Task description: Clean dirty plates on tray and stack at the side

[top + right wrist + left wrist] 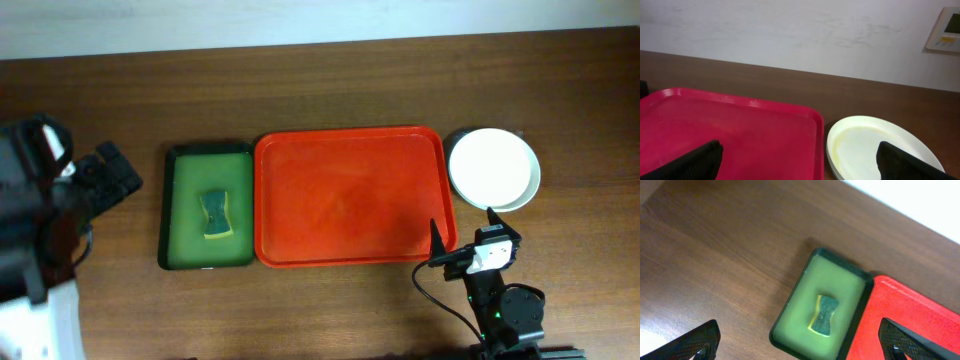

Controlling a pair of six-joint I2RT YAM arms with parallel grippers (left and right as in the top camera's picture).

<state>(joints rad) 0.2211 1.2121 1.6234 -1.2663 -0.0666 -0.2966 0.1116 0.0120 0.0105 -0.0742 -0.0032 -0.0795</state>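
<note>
A bright red tray fills the centre of the overhead frame, set on a dark brown counter streaked with fine wood grain. To its left is a smaller tray, dark green at the rim and pale yellow-green inside. It carries a sponge with a mottled grey-green top and a yellow edge. At right, the plates show a white-cream top face, faintly yellowish along its inner left side in the right wrist view. A white wall runs along the top of the frame. The left end effector and right end effector are black, and the left one's fingers have a fine woven pattern.
</note>
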